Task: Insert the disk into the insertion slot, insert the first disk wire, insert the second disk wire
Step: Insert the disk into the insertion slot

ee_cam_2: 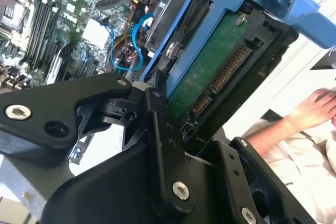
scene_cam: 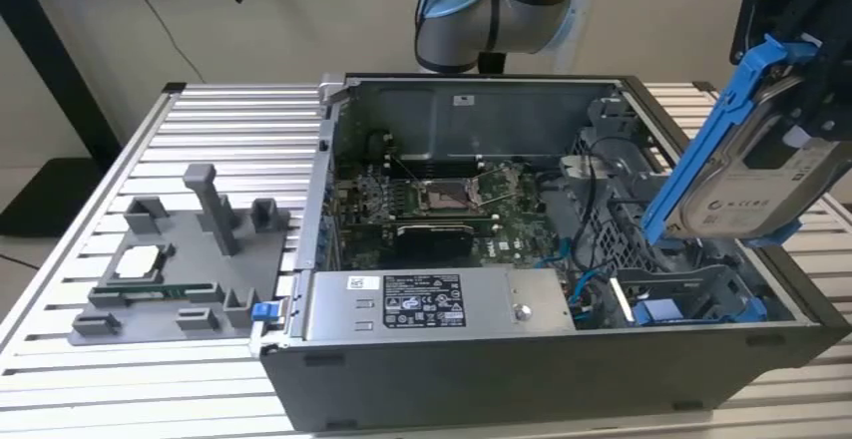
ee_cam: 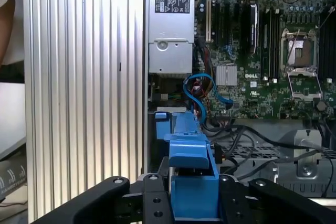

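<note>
At upper right of the exterior view, hanging tilted above the open computer case (scene_cam: 533, 389): the disk (scene_cam: 745, 175), clamped at its blue carrier between the closed fingers (ee_cam: 153, 200) of the gripper (ee_cam: 194, 198). Held high probably to clear the case wall before the insertion slot (scene_cam: 672, 279), at lower right, not yet entered. White label on the disk, another on the power-supply box (scene_cam: 426, 301); print not readable.

The disk (scene_cam: 739, 195) hangs in open air above the case (scene_cam: 533, 359); blue and black cables (ee_cam: 195, 103) crowd beside the insertion slot (scene_cam: 692, 279) below.
</note>
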You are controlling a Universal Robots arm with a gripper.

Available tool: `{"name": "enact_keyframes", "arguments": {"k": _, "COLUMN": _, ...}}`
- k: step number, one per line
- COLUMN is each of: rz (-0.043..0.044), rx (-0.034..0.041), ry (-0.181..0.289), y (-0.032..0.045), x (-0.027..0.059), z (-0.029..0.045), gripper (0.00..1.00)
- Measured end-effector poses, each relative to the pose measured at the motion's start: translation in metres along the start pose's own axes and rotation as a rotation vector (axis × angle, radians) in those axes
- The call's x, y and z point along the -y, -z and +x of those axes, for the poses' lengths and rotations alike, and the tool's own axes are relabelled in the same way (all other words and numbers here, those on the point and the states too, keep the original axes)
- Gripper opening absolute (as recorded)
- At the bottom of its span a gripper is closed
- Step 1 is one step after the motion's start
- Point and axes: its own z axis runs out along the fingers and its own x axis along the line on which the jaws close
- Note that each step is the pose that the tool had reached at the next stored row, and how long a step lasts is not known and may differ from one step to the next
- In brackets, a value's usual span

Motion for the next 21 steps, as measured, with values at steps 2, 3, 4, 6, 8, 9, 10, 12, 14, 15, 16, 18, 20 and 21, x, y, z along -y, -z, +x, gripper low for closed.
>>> {"name": "enact_keyframes", "arguments": {"k": 2, "rz": 0.0001, "rx": 0.0000, "ry": 0.000, "y": -0.0031, "x": 0.0002, "z": 0.0000, "gripper": 0.00}}
{"name": "enact_keyframes", "arguments": {"k": 3, "rz": 0.0001, "rx": 0.0001, "ry": 0.000, "y": -0.0045, "x": 0.0002, "z": 0.0000, "gripper": 0.00}}
{"name": "enact_keyframes", "arguments": {"k": 4, "rz": 0.0002, "rx": 0.0001, "ry": 0.000, "y": -0.0056, "x": 0.0003, "z": 0.0000, "gripper": 0.00}}
{"name": "enact_keyframes", "arguments": {"k": 6, "rz": 0.0002, "rx": 0.0000, "ry": 0.000, "y": -0.0075, "x": 0.0004, "z": 0.0000, "gripper": 0.00}}
{"name": "enact_keyframes", "arguments": {"k": 8, "rz": 0.0002, "rx": 0.0000, "ry": 0.000, "y": -0.0091, "x": 0.0006, "z": 0.0000, "gripper": 0.00}}
{"name": "enact_keyframes", "arguments": {"k": 9, "rz": 0.0002, "rx": 0.0000, "ry": 0.000, "y": -0.0099, "x": 0.0006, "z": 0.0000, "gripper": 0.00}}
{"name": "enact_keyframes", "arguments": {"k": 10, "rz": 0.0002, "rx": 0.0000, "ry": 0.000, "y": -0.0106, "x": 0.0007, "z": 0.0000, "gripper": 0.00}}
{"name": "enact_keyframes", "arguments": {"k": 12, "rz": 0.0002, "rx": 0.0001, "ry": 0.000, "y": -0.0119, "x": 0.0008, "z": 0.0000, "gripper": 0.00}}
{"name": "enact_keyframes", "arguments": {"k": 14, "rz": 0.0001, "rx": 0.0000, "ry": 0.000, "y": -0.0129, "x": 0.0009, "z": 0.0000, "gripper": 0.00}}
{"name": "enact_keyframes", "arguments": {"k": 15, "rz": 0.0001, "rx": -0.0001, "ry": 0.000, "y": -0.0133, "x": 0.0009, "z": 0.0000, "gripper": 0.00}}
{"name": "enact_keyframes", "arguments": {"k": 16, "rz": 0.0002, "rx": 0.0000, "ry": 0.000, "y": -0.0138, "x": 0.0009, "z": 0.0000, "gripper": 0.00}}
{"name": "enact_keyframes", "arguments": {"k": 18, "rz": 0.0002, "rx": 0.0000, "ry": 0.000, "y": -0.0148, "x": 0.0010, "z": 0.0000, "gripper": 0.00}}
{"name": "enact_keyframes", "arguments": {"k": 20, "rz": 0.0002, "rx": 0.0001, "ry": 0.000, "y": -0.0160, "x": 0.0012, "z": 0.0000, "gripper": 0.00}}
{"name": "enact_keyframes", "arguments": {"k": 21, "rz": 0.0002, "rx": 0.0001, "ry": 0.000, "y": -0.0166, "x": 0.0013, "z": 0.0000, "gripper": 0.00}}
